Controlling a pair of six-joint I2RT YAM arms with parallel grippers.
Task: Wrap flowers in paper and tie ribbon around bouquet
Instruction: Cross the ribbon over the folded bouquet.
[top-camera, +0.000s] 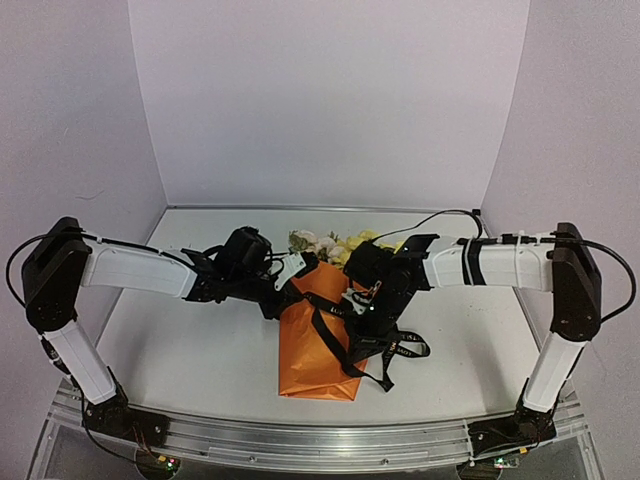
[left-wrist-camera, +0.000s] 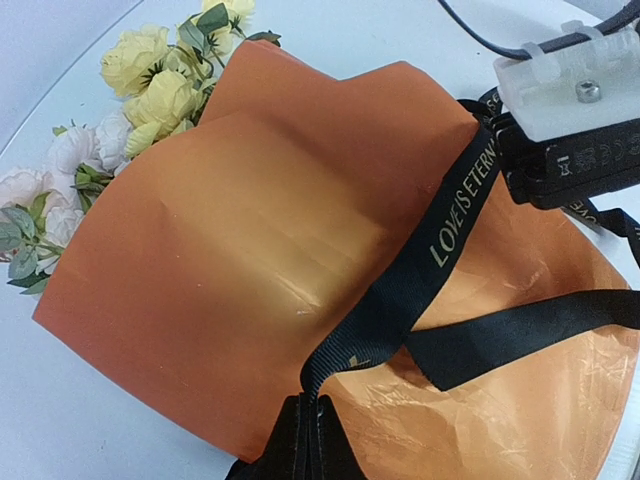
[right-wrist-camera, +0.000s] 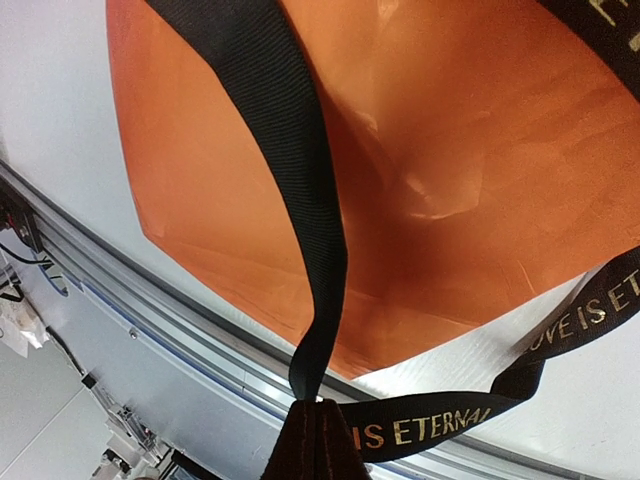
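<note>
The bouquet lies in the middle of the table as an orange paper (top-camera: 315, 345) cone, with the yellow and cream flowers (top-camera: 330, 243) sticking out of its far end. A black ribbon (top-camera: 347, 362) with gold lettering crosses the cone, and loose loops trail to its right. My left gripper (top-camera: 288, 290) is at the cone's upper left. In the left wrist view the left gripper (left-wrist-camera: 312, 400) is shut on the ribbon (left-wrist-camera: 440, 230) over the paper (left-wrist-camera: 220, 260), with the flowers (left-wrist-camera: 160, 90) beyond. My right gripper (top-camera: 362, 303) is at the cone's lower right. In its wrist view the right gripper (right-wrist-camera: 318, 402) is shut on another ribbon (right-wrist-camera: 295, 170) strand above the paper (right-wrist-camera: 460, 170).
The metal rail (top-camera: 320, 440) runs along the table's near edge, close below the cone's narrow end, and shows as the rail (right-wrist-camera: 150, 300) in the right wrist view. White walls enclose the back and sides. A black cable (top-camera: 440, 215) runs behind the right arm.
</note>
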